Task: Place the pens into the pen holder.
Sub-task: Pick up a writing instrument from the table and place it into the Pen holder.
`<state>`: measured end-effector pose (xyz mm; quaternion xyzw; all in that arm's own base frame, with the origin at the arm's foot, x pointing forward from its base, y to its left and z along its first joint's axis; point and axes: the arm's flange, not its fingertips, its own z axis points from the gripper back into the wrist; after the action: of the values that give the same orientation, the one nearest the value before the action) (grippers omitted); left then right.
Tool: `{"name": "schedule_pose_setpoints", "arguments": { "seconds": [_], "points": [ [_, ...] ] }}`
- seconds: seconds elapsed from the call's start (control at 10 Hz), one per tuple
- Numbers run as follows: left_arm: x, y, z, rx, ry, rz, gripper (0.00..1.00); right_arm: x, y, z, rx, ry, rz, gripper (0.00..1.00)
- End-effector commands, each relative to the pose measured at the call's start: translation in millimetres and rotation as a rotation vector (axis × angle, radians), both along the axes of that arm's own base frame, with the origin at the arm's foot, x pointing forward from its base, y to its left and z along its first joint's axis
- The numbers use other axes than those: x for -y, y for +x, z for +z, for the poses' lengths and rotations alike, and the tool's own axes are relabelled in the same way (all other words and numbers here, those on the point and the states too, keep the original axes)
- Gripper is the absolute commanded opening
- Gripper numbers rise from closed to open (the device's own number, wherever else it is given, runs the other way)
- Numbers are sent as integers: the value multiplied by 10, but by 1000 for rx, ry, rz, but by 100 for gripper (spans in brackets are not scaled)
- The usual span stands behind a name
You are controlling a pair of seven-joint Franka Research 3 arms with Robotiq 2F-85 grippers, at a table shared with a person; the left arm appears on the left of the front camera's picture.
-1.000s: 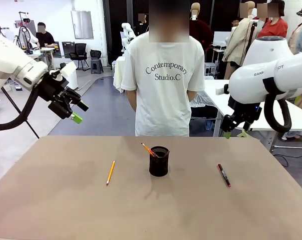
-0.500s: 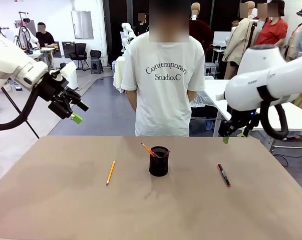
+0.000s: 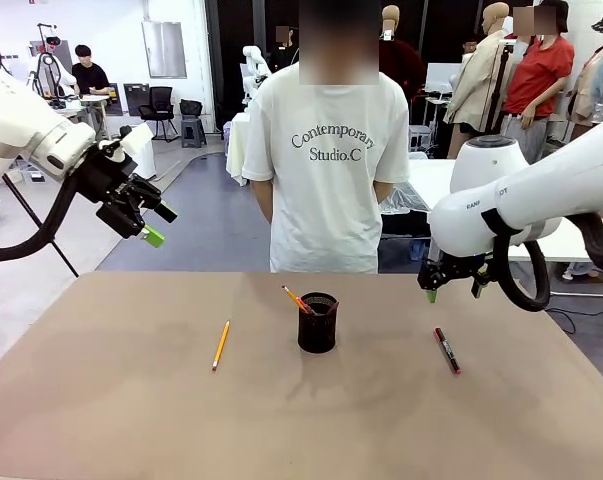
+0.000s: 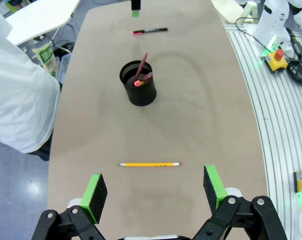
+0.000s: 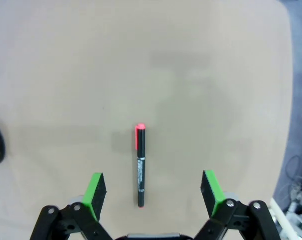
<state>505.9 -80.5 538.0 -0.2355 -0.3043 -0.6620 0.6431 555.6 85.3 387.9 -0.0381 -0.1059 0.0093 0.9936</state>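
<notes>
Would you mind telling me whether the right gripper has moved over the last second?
Yes. In the front view the right gripper has come down and toward picture left, and now hangs open almost directly above the black marker.

Left tool (image 4: 153, 182), spread wide, hangs over a yellow pencil (image 4: 149, 164); pen holder (image 4: 139, 92) beyond.

Place: open-plan robotics lab.
Near: white left arm (image 3: 26, 125) and right arm (image 3: 551, 185) flank a brown table (image 3: 131, 420); emergency-stop button (image 4: 274, 52) alongside.
Far left: person (image 3: 86, 72) at a desk (image 3: 81, 102), black office chair (image 3: 161, 105).
</notes>
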Motion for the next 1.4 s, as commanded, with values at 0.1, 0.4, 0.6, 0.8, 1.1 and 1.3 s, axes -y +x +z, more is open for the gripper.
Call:
{"name": "schedule_pose_setpoints", "arguments": {
  "seconds": [0.1, 0.4, 0.6, 0.8, 1.1, 1.3],
  "points": [
    [7, -4, 27, -6, 2, 12, 100, 72, 17, -186, 17, -7, -37, 100],
    [7, -4, 27, -6, 2, 12, 100, 54, 18, -125, 3, 5, -9, 100],
    [7, -4, 27, -6, 2, 12, 100, 54, 18, -125, 3, 5, -9, 100],
    [7, -4, 27, -6, 2, 12, 100, 114, 138, -198, -3, 51, -5, 100],
    [7, -4, 27, -6, 2, 12, 100, 156, 212, -434, -80, 103, -13, 100],
    [7, -4, 27, -6, 2, 12, 100, 163, 275, -552, -101, 73, 22, 100]
  ]
}}
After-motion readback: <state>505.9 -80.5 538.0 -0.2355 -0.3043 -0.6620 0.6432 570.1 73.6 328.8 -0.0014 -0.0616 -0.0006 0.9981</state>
